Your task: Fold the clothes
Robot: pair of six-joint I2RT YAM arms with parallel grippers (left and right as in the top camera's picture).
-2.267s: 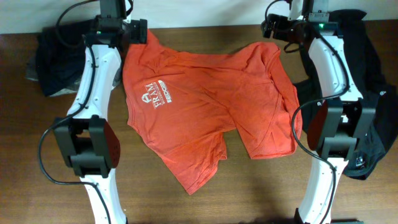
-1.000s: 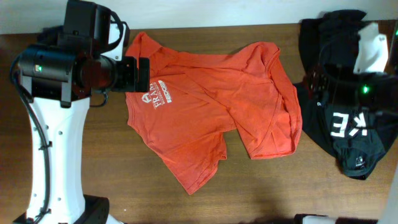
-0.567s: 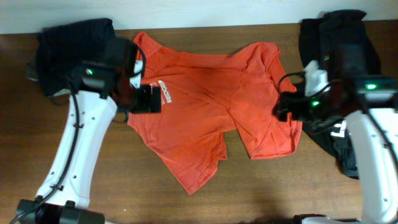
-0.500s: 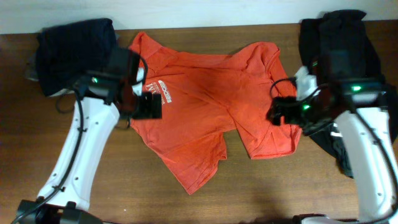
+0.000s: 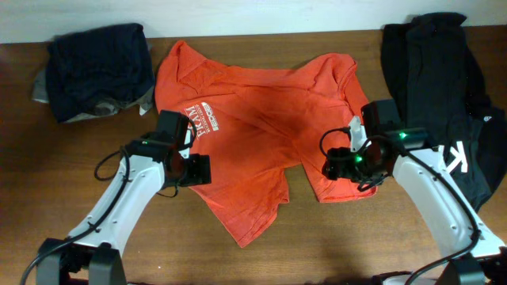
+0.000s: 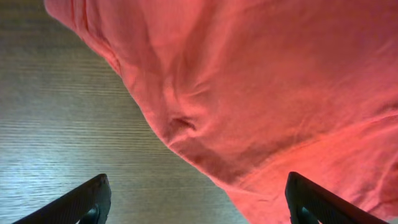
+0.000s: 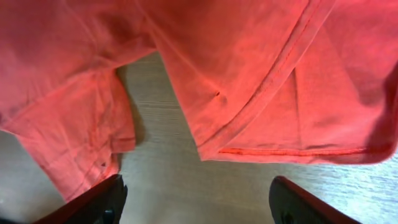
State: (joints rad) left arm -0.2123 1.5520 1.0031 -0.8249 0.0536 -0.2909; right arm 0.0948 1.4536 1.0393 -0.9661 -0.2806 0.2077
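Note:
The clothes, a red-orange T-shirt with white chest lettering, lie crumpled and spread on the wooden table. My left gripper hovers over the shirt's left edge below the lettering. In the left wrist view the left gripper is open, with the shirt's edge running down between its fingers. My right gripper hangs over the lower right part of the shirt. In the right wrist view the right gripper is open over bare wood, just in front of a stitched hem. Neither gripper holds anything.
A dark navy folded pile lies at the back left corner. A black garment with white letters covers the right side beside my right arm. Bare wood shows along the front edge.
Both arms have drawn back from the shirt's back edge and hover over the shirt. The left gripper moved from the back left corner of the shirt toward the lower left edge; the right moved frontward to the lower right hem.

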